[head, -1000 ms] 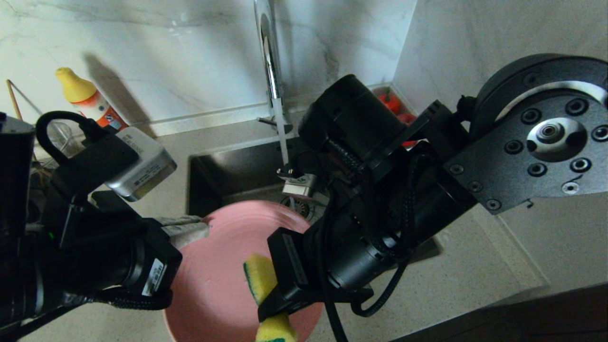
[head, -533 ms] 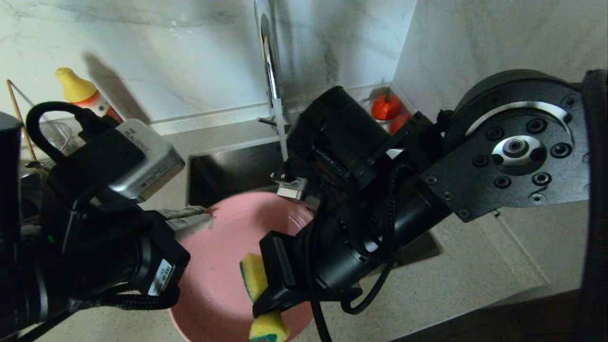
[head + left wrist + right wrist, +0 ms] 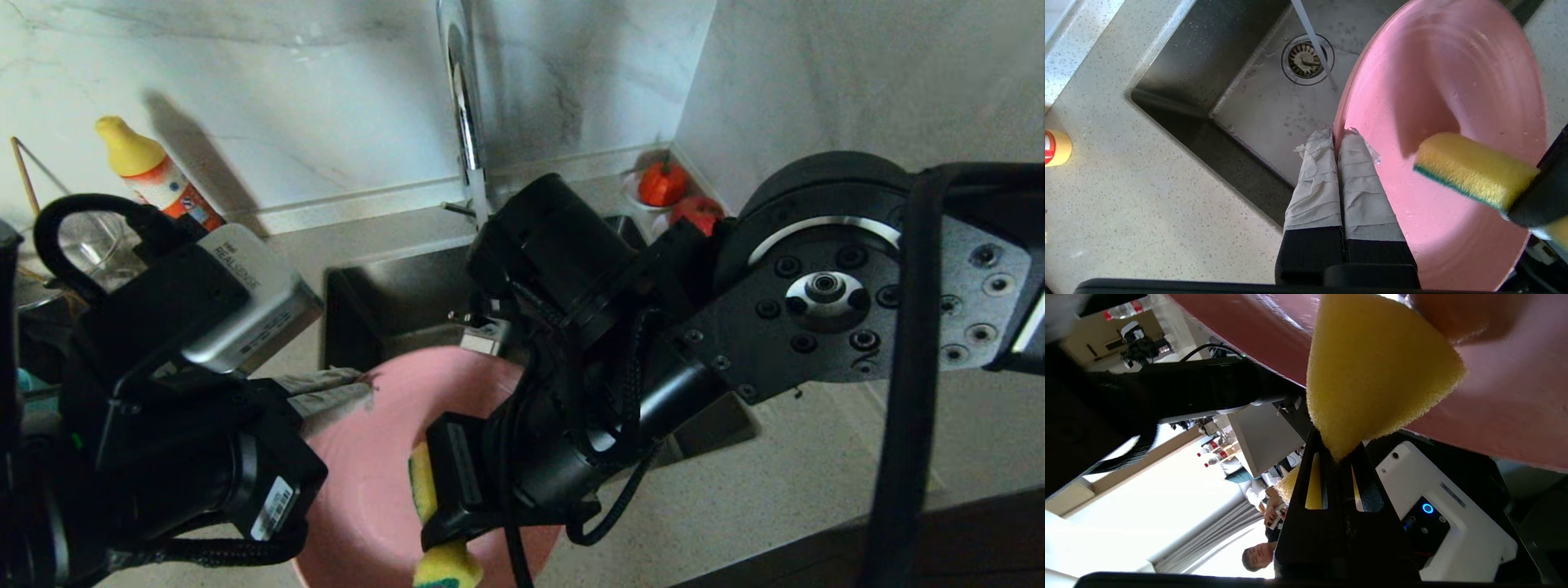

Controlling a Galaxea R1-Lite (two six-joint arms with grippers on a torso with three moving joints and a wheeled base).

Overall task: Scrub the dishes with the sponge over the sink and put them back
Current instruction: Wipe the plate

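My left gripper (image 3: 1337,139) is clamped on the rim of the pink plate (image 3: 367,482), taped fingers (image 3: 1359,183) pinched tight, plate tilted w/ its far edge over the sink (image 3: 1274,102), rest over the near counter (image 3: 775,482). My right gripper (image 3: 1337,457) is squeezed onto the sponge (image 3: 1474,169), yellow foam bulging out past the fingertips, green scouring layer on one face. Sponge sits against the plate's inner face near its near rim. Thin water stream (image 3: 1314,41) runs from the tap (image 3: 461,98) down beside the drain (image 3: 1306,59). Soap bottle (image 3: 155,175) at back left by the wall, red fruit (image 3: 663,184) in the back right corner. Teal bowl: can't see it.
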